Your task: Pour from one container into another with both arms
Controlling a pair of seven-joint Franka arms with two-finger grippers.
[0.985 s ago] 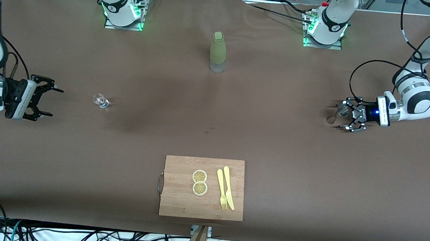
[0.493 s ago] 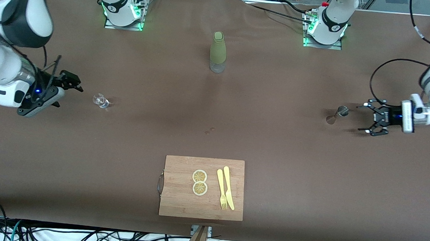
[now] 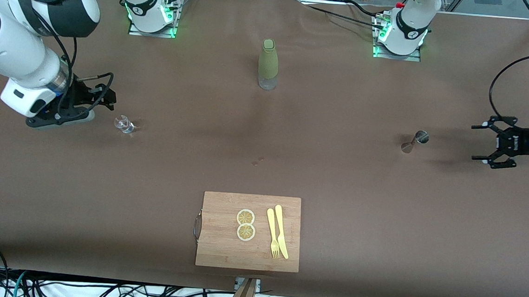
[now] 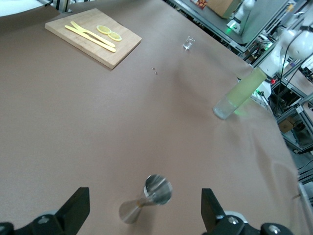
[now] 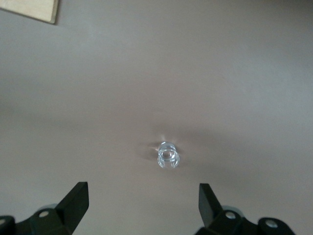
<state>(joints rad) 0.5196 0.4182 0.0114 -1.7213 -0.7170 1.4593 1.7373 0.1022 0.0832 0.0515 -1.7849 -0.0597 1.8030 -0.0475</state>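
Observation:
A small clear glass (image 3: 123, 124) stands toward the right arm's end of the table. My right gripper (image 3: 108, 100) hovers high above the table, open and empty. In the right wrist view the glass (image 5: 167, 155) lies ahead of the open right gripper (image 5: 142, 203), outside its black fingers (image 5: 76, 199). A metal hourglass-shaped jigger (image 3: 415, 141) stands toward the left arm's end. My left gripper (image 3: 475, 143) is open and well clear of it, near the table's edge. The left wrist view shows the jigger (image 4: 146, 196) ahead of the empty left gripper (image 4: 145, 215).
A tall green bottle (image 3: 268, 65) stands mid-table near the arm bases. A wooden cutting board (image 3: 220, 243) with two lemon slices (image 3: 245, 224), a yellow fork and knife (image 3: 277, 231) lies near the front edge. Tiny bits (image 3: 258, 161) dot the brown cloth between.
The left gripper has drawn back from the jigger toward its end of the table. The right arm has swung round and raised its gripper high above the table. Both stay open.

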